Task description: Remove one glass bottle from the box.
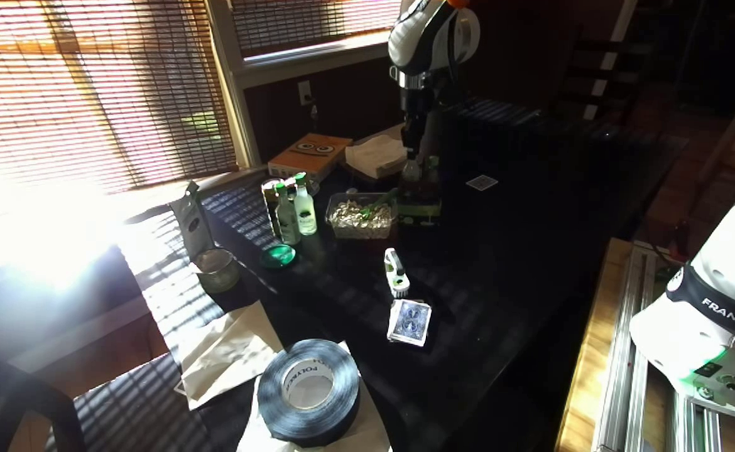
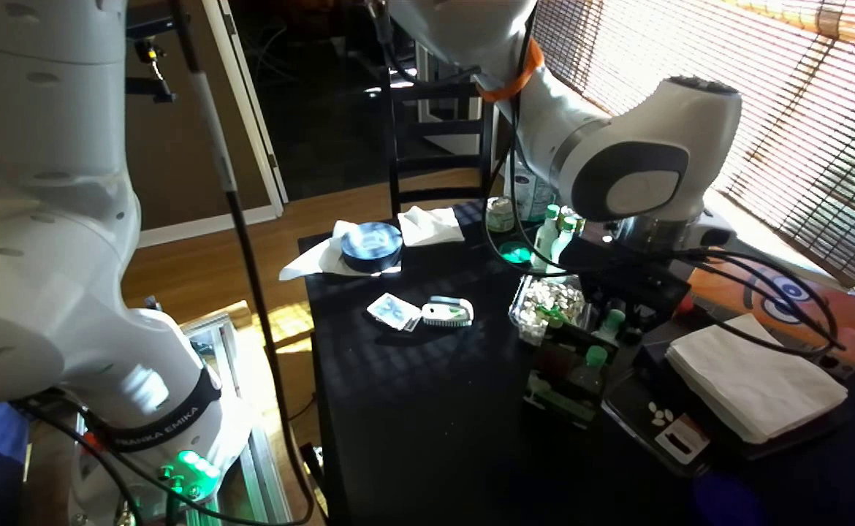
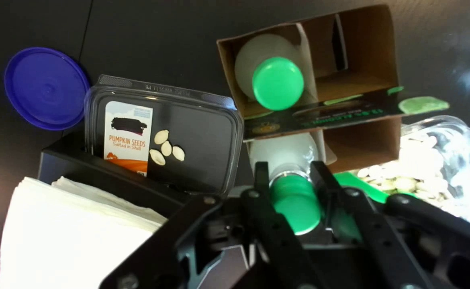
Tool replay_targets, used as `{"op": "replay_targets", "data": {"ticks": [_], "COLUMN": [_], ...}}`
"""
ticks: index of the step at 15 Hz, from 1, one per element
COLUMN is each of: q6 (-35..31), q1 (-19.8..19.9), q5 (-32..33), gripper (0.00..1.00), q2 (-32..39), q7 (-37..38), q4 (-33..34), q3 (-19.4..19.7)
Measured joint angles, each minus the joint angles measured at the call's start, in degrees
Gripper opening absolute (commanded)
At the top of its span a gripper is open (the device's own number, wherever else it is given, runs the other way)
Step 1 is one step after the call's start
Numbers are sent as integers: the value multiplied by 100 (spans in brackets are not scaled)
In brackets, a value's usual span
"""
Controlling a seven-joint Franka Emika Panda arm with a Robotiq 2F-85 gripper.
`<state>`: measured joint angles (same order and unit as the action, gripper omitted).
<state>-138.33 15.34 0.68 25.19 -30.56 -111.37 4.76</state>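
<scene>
Beneath the claw (image 3: 290, 166), on the black bench (image 2: 435, 438), stands a divided brown cardboard box (image 3: 381, 52). The claw is clamped on the neck of a slim, pale, see-through glass bottle (image 3: 285, 148) with a green cap, standing in the compartment below it. A black printed cardboard strip (image 3: 327, 115) crosses the box between the claw and a second green-capped bottle (image 3: 278, 83).

In the wrist view, right of the claw, a clear plastic tub (image 3: 456, 126) holds pale seeds (image 3: 411, 176), a slim green handle (image 3: 361, 187) at its edge. Left of the claw lie a clear rectangular plastic lid (image 3: 203, 152) with a pumpkin-seed label, a round blue plastic lid (image 3: 47, 88) farther out, and white paper napkins (image 3: 70, 237) on a black straight-edged holder (image 3: 110, 176). In both exterior views, two pale green-capped bottles (image 1: 305, 210) stand farther from the claw than the tub.
</scene>
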Motion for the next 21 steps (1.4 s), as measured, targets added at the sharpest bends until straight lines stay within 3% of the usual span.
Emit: {"op": "replay_targets", "data": {"ticks": [8,13,14,18,19,21], "q6": [1598,2189,2251,2255,2255,2255], "q1": [-107,-614,-733,-830,-800,-793], "q5": [-117,-478,-622,-636,-636,-636], "gripper": [7,7,30,30,7,7], "q2": [-1151,-1547,-1550,-1509,-1507,-1504], "q7": [-91,-290,-333,-298,-312,-319], "q4": [726,791,769,758,758,758], "q3": [-122,-501,-580,-538,-511,-481]}}
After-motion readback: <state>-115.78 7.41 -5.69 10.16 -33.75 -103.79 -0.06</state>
